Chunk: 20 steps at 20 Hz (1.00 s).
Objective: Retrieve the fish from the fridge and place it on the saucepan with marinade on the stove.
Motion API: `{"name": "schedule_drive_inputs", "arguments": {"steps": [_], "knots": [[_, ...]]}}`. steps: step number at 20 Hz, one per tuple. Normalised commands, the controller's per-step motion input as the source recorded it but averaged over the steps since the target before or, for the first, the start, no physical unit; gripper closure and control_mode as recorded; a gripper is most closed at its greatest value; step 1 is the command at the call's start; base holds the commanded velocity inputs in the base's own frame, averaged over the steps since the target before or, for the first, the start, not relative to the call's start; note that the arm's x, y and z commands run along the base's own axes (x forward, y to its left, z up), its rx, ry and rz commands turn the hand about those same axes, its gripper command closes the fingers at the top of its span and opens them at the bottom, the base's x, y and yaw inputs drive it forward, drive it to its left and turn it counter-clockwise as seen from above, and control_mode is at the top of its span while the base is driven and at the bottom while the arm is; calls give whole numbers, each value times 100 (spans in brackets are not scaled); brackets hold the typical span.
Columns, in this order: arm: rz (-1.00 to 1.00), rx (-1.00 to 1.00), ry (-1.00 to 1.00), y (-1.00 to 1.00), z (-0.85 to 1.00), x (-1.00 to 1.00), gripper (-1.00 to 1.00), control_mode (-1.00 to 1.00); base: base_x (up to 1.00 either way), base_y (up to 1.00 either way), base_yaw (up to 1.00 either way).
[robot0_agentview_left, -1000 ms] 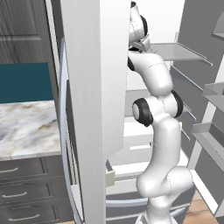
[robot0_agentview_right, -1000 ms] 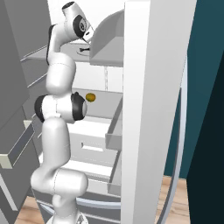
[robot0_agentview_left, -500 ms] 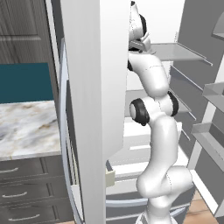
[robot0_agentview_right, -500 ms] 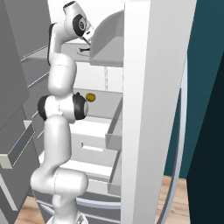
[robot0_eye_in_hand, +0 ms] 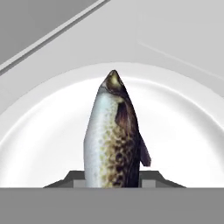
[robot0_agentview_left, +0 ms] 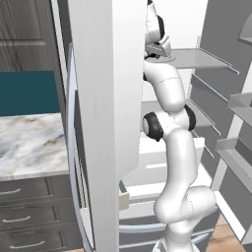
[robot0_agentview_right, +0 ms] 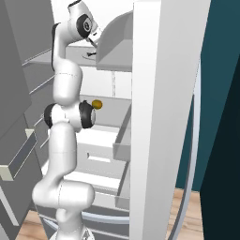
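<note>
Hand view, we record: fish (robot0_eye_in_hand: pixel 114 140), speckled silver-brown, lying on white plate (robot0_eye_in_hand: pixel 183 131) on upper fridge (robot0_agentview_left: pixel 103 98) shelf; jaws flank its body, grip state we cannot tell

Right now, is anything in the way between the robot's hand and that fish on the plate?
Nothing visible. In the hand view the fish lies on a white plate directly between the two fingertips, with no other object between them.
</note>
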Motion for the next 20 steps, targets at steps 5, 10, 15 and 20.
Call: {"name": "schedule_drive_inputs", "arguments": {"steps": [5, 10, 15, 20], "knots": [[0, 0, -3, 0, -24, -8, 100, -100, 0, 0, 0], [-2, 0, 0, 0, -27, -29, 100, -100, 0, 0, 0], [-1, 0, -12, 0, 0, -35, 100, -100, 0, 0, 0], [0, 0, -26, 4, 0, -35, 100, -100, 0, 0, 0]]}}
